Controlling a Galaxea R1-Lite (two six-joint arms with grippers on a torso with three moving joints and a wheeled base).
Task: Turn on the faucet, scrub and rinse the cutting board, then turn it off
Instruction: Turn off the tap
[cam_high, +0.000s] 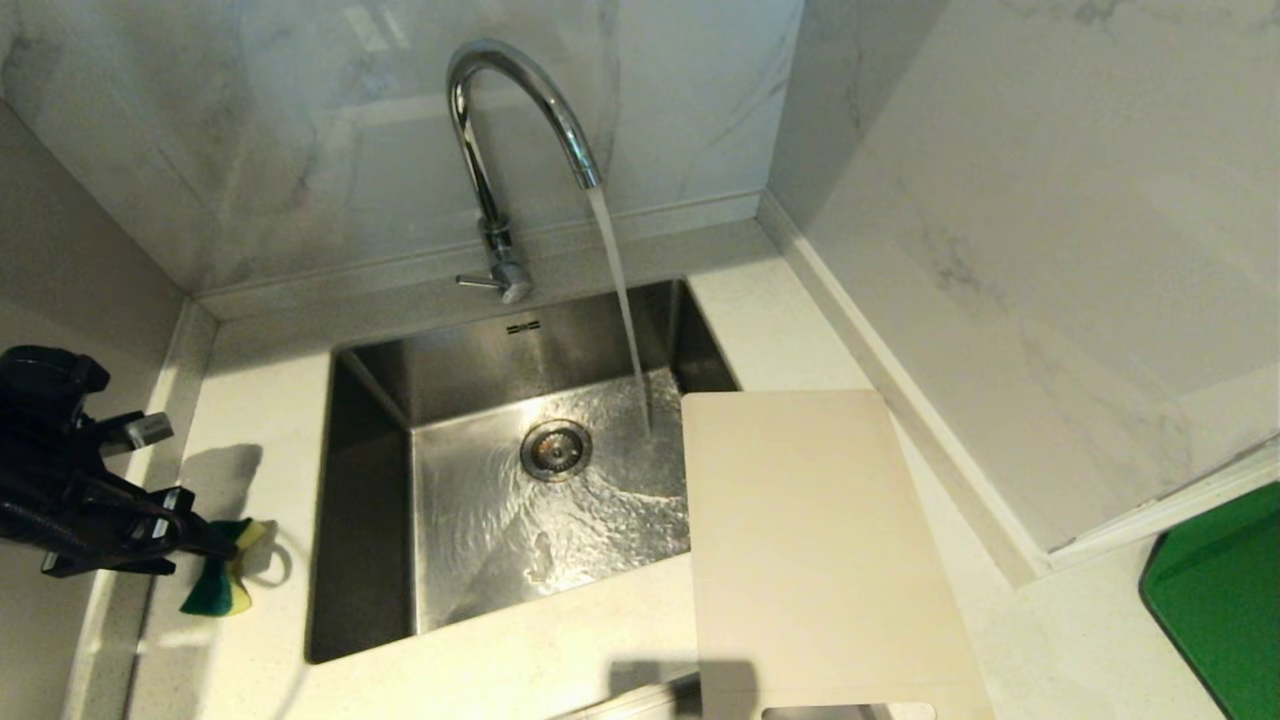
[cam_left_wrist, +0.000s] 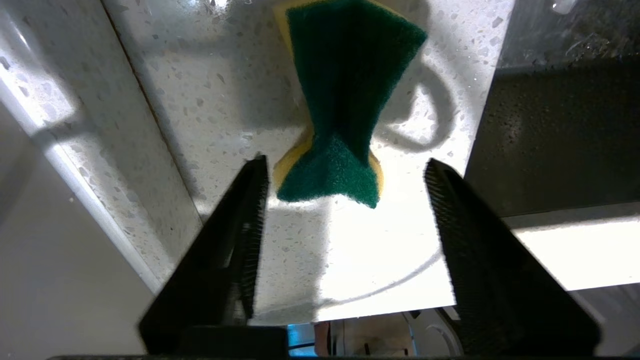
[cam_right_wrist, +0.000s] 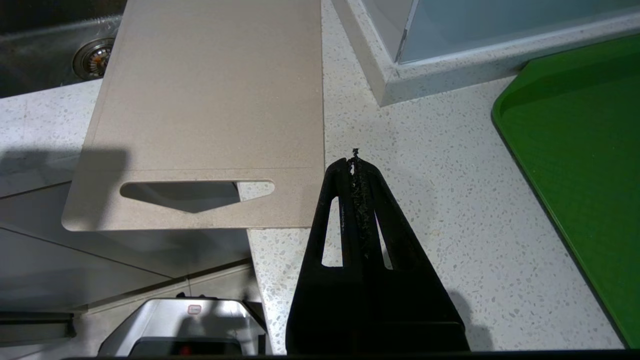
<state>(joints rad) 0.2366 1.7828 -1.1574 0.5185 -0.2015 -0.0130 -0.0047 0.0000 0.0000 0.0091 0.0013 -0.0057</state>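
Faucet (cam_high: 520, 130) running into sink (cam_high: 370, 500); cutting board (cam_high: 810, 540) overhanging sink's right rim; left end effector (cam_left_wrist: 345, 210) spread, hovering beside sponge (cam_left_wrist: 345, 100); right end effector (cam_right_wrist: 356, 165) pressed together.

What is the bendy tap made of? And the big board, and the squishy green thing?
The faucet looks like polished chrome metal: it shines like a mirror. The cutting board seems to be matte cream plastic, smooth and thin, though I can't be sure. The sponge looks like yellow foam with a fuzzy green scrubbing layer; it is pinched in at its middle.
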